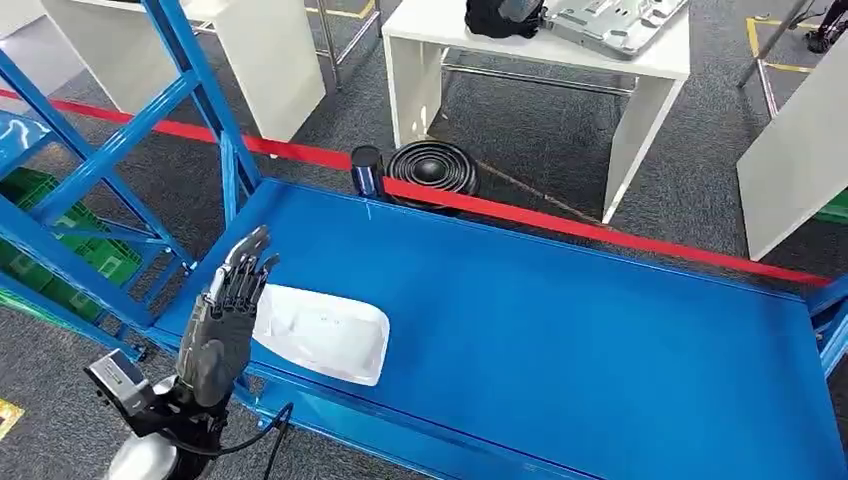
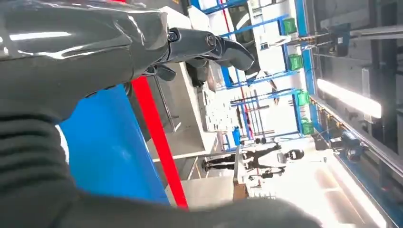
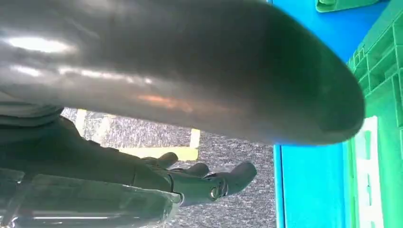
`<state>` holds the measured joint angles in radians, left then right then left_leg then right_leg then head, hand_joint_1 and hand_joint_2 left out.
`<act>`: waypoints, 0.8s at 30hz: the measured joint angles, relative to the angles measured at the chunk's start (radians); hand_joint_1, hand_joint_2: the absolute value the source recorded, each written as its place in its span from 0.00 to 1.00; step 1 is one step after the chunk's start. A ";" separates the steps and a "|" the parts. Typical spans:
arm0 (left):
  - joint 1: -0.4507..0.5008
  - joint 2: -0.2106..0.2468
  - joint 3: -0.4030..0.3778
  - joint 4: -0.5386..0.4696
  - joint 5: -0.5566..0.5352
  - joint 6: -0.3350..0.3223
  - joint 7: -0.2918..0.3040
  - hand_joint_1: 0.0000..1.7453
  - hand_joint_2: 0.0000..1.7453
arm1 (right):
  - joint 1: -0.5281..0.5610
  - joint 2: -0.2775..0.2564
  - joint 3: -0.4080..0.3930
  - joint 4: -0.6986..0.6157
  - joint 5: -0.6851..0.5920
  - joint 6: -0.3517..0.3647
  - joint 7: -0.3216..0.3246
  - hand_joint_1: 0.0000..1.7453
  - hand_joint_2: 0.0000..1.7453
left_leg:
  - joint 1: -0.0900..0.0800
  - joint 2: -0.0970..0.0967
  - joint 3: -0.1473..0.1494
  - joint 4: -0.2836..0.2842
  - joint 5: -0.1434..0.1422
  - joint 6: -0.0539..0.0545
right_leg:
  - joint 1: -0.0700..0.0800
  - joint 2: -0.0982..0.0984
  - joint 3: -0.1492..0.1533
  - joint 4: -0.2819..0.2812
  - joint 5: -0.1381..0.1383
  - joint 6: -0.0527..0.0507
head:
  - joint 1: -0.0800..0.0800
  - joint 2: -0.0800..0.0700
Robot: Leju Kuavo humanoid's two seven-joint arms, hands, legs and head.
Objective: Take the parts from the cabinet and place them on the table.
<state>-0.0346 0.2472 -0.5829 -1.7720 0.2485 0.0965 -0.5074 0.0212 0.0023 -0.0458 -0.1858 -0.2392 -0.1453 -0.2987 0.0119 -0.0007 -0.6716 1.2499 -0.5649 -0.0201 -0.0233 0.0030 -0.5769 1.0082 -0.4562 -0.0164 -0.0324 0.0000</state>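
- Shelving frame (image 1: 120,150), blue steel with diagonal braces, far left; green crates (image 1: 60,240) behind it.
- Left hand (image 1: 225,315) raised at the near left edge of the blue table (image 1: 560,330), fingers extended and slightly spread, holding nothing; it hovers over the left end of the white part, contact not clear.
- White part (image 1: 325,332): flat, pale, rounded corners, shallow raised rim; lies on the table's near left corner, just beside the front edge.
- Red tape (image 1: 600,232) runs along the table's far side; dark coiled ring (image 1: 432,166) on the floor behind it.
- White table (image 1: 530,60) beyond, carrying a grey metal tray (image 1: 610,22).
- Right hand (image 3: 199,183), in its wrist view: fingers loosely extended over grey carpet; nothing shows against the palm.
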 joint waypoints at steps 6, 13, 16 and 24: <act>-0.001 -0.001 0.002 0.000 -0.064 0.031 -0.003 0.00 1.00 | 0.000 0.002 0.006 0.000 0.000 -0.003 -0.001 0.00 0.00 | -0.014 -0.001 0.118 -0.251 0.089 0.023 | 0.004 0.003 -0.003 -0.003 0.005 0.016 | 0.001 0.000; -0.003 -0.002 -0.003 0.000 -0.178 0.087 -0.007 0.00 1.00 | 0.002 0.000 0.019 0.000 -0.002 -0.007 -0.001 0.00 0.00 | -0.010 0.005 0.130 -0.283 0.116 0.052 | 0.005 0.001 -0.152 0.315 -0.126 0.018 | 0.007 0.000; -0.002 -0.001 -0.006 0.000 -0.181 0.092 -0.007 0.00 1.00 | 0.001 -0.002 0.019 0.000 -0.002 -0.008 -0.001 0.00 0.00 | -0.008 0.003 0.131 -0.278 0.114 0.049 | -0.001 0.000 -0.084 0.177 -0.060 0.047 | 0.006 0.000; -0.004 0.004 -0.017 0.000 -0.277 0.132 -0.006 0.00 1.00 | 0.000 -0.001 0.024 0.000 -0.003 -0.009 -0.001 0.00 0.00 | -0.008 0.000 0.104 -0.227 0.076 0.009 | -0.007 -0.002 -0.001 0.006 -0.004 0.007 | 0.005 0.000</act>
<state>-0.0384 0.2510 -0.5997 -1.7716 -0.0287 0.2280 -0.5139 0.0211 0.0011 -0.0217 -0.1862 -0.2422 -0.1541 -0.2995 0.0040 -0.0005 -0.5675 1.0231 -0.4884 -0.0115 -0.0302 0.0010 -0.5780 1.0139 -0.4606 -0.0091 -0.0274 0.0000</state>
